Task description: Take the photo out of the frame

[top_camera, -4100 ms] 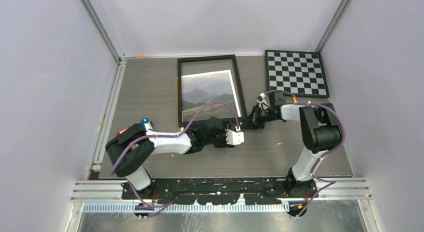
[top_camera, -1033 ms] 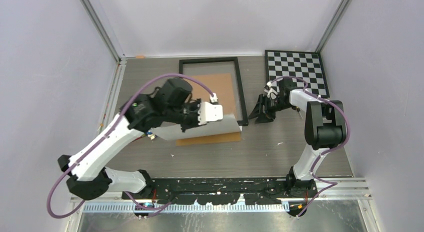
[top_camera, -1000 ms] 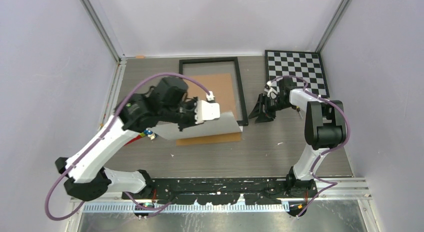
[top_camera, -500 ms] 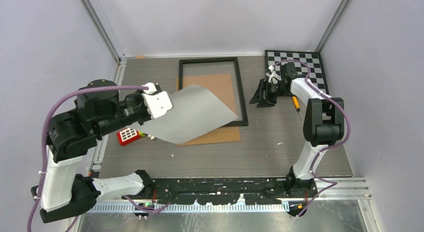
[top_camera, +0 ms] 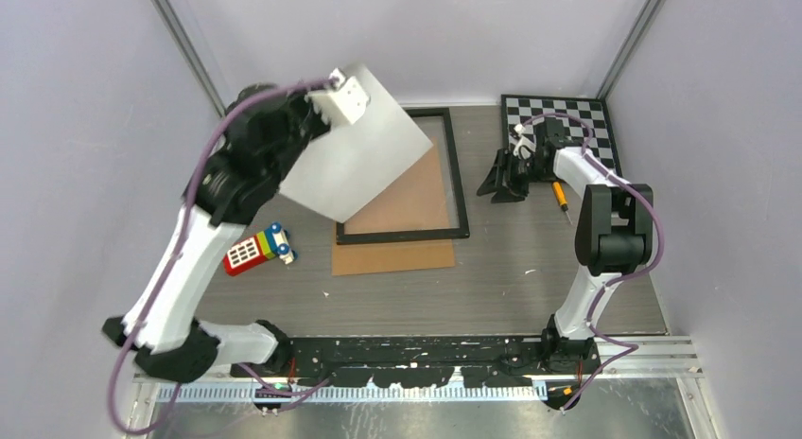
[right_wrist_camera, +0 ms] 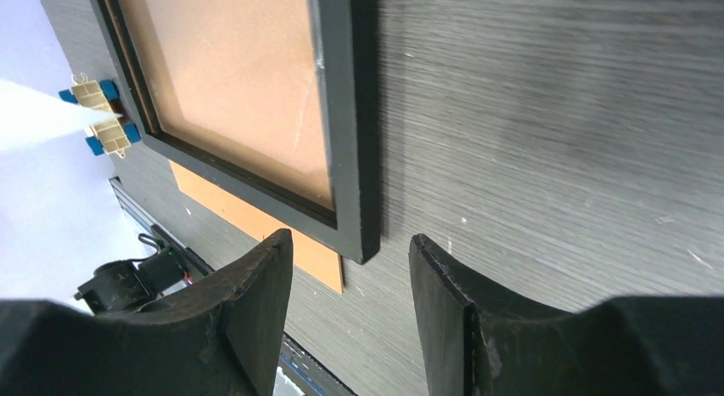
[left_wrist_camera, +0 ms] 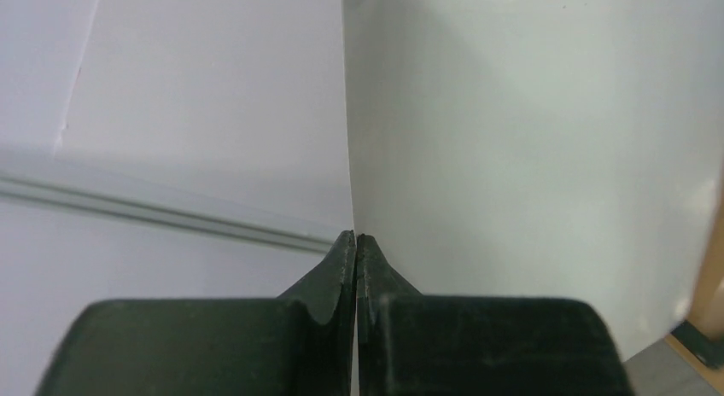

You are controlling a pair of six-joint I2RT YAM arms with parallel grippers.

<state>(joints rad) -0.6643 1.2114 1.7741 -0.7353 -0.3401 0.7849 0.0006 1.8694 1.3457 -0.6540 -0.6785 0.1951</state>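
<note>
The photo [top_camera: 364,160] hangs in the air over the frame's left half, with only its plain pale back [left_wrist_camera: 529,157] showing. My left gripper [top_camera: 331,108] is raised high and shut on its upper left edge; in the left wrist view the gripper [left_wrist_camera: 356,242] pinches that edge. The black frame [top_camera: 458,188] lies flat on the table. A brown backing board [top_camera: 392,257] shows through it and sticks out past its near edge. My right gripper [top_camera: 501,179] stands open just right of the frame, nothing between its fingers [right_wrist_camera: 444,311]. The frame's near right corner [right_wrist_camera: 346,157] lies ahead of them.
A red, white and blue toy [top_camera: 257,250] lies left of the frame. A black-and-white checkered board [top_camera: 560,136] sits at the back right. A small orange-handled tool [top_camera: 559,193] lies near the right arm. Pale walls enclose the table.
My left arm has swung the photo up and back to the left, off the frame and board. The toy has come fully into sight. My right gripper has drifted slightly toward the back.
</note>
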